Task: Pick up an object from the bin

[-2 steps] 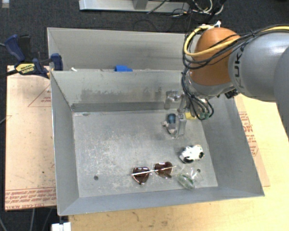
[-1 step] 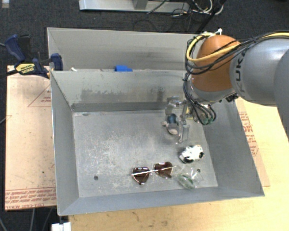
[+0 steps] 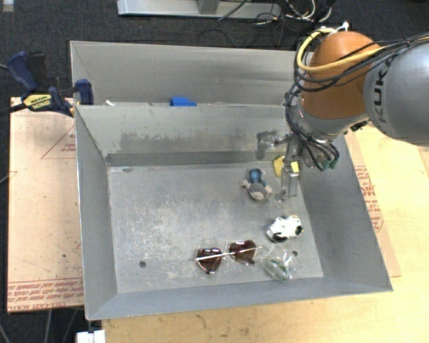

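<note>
My gripper (image 3: 277,171) hangs over the right rear part of the bin floor, its fingers (image 3: 290,186) spread open with nothing held between them. A small blue and grey roller-like thing (image 3: 256,185) lies just to the left of the lower finger, close to it but apart. A white toy with black patches (image 3: 284,228) lies on the floor a little in front of the gripper.
A pair of brown-lensed sunglasses (image 3: 227,254) lies near the front wall. A crumpled clear, greenish thing (image 3: 279,266) sits beside it at the front right. The arm with its orange cover and cables reaches in over the right rim. The bin's left half is bare floor.
</note>
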`<action>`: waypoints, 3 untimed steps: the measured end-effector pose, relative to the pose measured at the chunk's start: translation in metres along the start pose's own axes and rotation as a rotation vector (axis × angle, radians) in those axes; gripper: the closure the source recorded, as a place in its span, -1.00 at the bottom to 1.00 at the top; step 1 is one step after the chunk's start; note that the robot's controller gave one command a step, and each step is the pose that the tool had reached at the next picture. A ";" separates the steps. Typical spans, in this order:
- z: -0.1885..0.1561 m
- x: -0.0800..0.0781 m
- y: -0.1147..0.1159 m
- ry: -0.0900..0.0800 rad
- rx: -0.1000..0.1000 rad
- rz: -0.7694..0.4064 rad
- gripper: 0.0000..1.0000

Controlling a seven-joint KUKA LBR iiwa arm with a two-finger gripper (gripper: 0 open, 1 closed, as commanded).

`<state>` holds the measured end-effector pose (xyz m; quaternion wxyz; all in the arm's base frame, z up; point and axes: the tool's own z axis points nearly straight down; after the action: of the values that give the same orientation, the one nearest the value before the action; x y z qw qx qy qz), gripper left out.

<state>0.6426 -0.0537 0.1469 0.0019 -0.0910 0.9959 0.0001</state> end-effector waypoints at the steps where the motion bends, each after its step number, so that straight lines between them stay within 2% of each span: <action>1: 0.058 0.006 -0.003 -0.005 0.000 0.063 -1.00; 2: 0.076 0.074 -0.019 0.002 -0.001 -0.283 1.00; 3: 0.076 0.074 -0.019 0.002 -0.001 -0.283 1.00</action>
<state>0.5737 -0.0854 0.0702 0.0009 -0.2307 0.9730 0.0003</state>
